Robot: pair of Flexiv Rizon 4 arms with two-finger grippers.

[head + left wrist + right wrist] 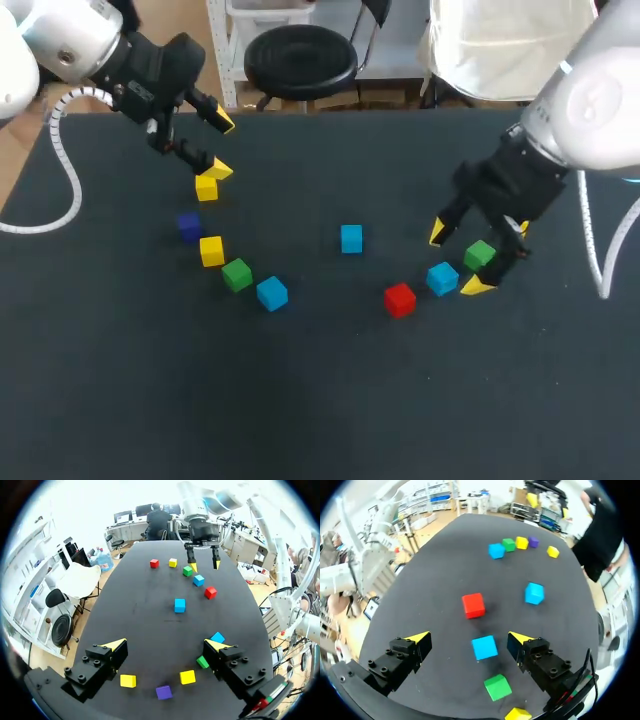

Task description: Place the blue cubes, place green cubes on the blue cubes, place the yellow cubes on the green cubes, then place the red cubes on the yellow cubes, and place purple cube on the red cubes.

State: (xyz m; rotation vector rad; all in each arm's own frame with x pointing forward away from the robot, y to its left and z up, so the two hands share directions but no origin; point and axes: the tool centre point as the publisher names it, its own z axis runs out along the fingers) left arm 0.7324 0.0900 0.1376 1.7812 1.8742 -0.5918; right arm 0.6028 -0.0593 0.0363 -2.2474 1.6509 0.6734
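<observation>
Head view: right arm [590, 110] comes in from 2 o'clock, jaws open and holding nothing. They hang over a green cube [480, 254] and a blue cube [442, 278], which sit just beside each other on the tabletop [320, 400]. A red cube [399, 299] lies at 8 o'clock from the blue.

Right wrist view: blue cube lies ahead between the open jaws, untouched. The green one is almost under the wrist.

Left arm [70, 40] at 10 o'clock, jaws open, above a yellow cube [206, 187].

Judgement: grasping the blue cube is the step in hand. Centre the jaws on it, square to its faces. Keep the near finger off the green cube. Go low before closing.
</observation>
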